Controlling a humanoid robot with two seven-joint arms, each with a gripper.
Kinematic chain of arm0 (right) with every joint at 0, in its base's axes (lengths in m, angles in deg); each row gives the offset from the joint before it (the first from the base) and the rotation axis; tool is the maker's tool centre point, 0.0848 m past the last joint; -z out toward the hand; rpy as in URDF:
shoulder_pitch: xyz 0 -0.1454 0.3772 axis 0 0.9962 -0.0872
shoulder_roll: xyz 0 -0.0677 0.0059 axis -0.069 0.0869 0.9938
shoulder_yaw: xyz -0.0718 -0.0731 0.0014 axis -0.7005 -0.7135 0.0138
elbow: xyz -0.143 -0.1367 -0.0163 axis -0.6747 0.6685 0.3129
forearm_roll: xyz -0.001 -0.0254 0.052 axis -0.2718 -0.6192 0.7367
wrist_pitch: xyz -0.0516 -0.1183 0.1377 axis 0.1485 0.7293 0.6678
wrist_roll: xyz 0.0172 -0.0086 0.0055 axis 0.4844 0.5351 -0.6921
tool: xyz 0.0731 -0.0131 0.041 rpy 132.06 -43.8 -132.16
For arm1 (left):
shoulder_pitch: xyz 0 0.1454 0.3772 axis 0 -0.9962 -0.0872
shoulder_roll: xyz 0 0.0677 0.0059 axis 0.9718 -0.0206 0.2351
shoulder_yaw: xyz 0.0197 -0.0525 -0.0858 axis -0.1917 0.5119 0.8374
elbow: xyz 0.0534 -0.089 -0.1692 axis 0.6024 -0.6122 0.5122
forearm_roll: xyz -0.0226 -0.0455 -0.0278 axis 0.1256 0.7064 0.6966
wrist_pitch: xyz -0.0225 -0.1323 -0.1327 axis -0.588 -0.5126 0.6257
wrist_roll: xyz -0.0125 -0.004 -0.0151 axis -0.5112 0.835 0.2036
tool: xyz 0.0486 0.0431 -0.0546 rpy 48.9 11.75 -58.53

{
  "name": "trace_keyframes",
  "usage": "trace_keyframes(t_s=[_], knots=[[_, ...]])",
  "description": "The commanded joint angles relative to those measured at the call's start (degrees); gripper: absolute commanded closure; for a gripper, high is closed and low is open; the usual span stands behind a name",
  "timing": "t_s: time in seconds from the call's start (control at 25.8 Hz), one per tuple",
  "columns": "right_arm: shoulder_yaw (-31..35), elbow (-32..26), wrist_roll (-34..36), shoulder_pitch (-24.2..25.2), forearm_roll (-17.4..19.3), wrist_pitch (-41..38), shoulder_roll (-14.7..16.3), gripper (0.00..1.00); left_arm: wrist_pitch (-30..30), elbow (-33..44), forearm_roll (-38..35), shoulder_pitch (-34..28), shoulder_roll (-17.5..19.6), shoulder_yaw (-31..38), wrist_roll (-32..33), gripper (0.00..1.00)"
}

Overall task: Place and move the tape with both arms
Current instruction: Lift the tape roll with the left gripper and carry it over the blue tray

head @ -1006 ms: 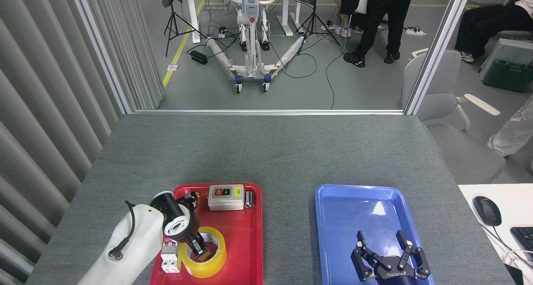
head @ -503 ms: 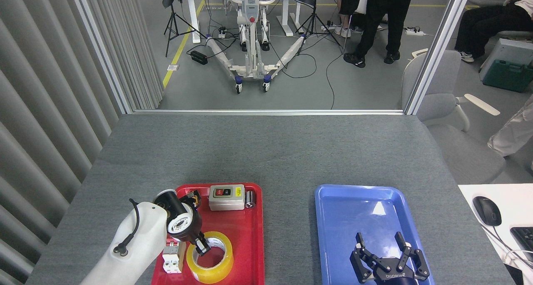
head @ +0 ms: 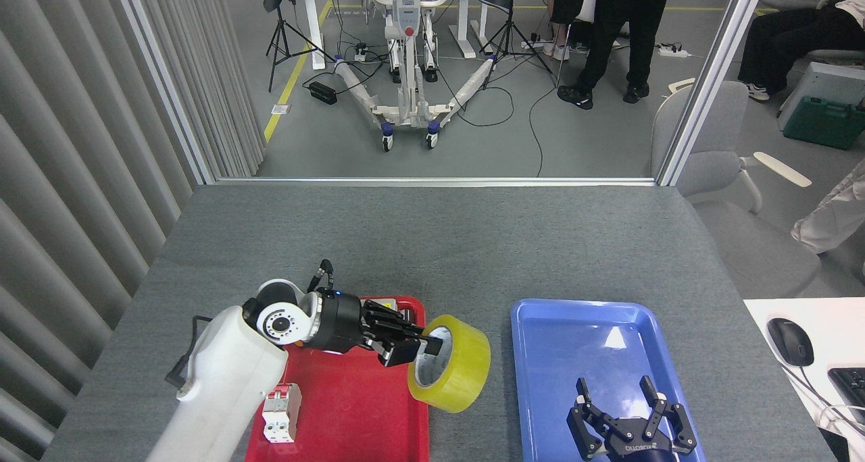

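The yellow tape is held up on edge, its white core facing left, above the right rim of the red tray. My left gripper points right and is shut on the tape, with a finger inside the core. My right gripper stands open, fingers up, over the near part of the blue tray with nothing between its fingers. About a hand's width of table separates the tape from the blue tray.
A white and red breaker lies in the red tray near my left arm. A grey switch box sits mostly hidden behind the gripper. A mouse and a keyboard rest on the white desk at right.
My left gripper lifted the tape out of the red tray, tipped it on edge and carried it right to the tray's rim. The right gripper stayed put.
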Motion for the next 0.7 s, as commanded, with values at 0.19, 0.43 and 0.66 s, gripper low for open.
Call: trace_keyframes(t_s=[0.19,0.43,0.66], knots=[[0.1,-0.1,0.5,0.0,-0.3,-0.3,-0.1,0.00,0.2,-5.9,4.9,-1.6,-8.8,0.6,-3.2,1.00],[2.0,-1.8,6.6,0.8,-1.8,-13.8,-0.1,0.00,0.2,-8.1,9.3,-2.0,-11.3,0.4,-3.3,1.00],[8.7,-3.3,8.8,3.7,-2.8,-34.6,0.2,0.00,0.2,-9.2,9.3,-2.0,-11.4,0.4,-3.2,1.00]])
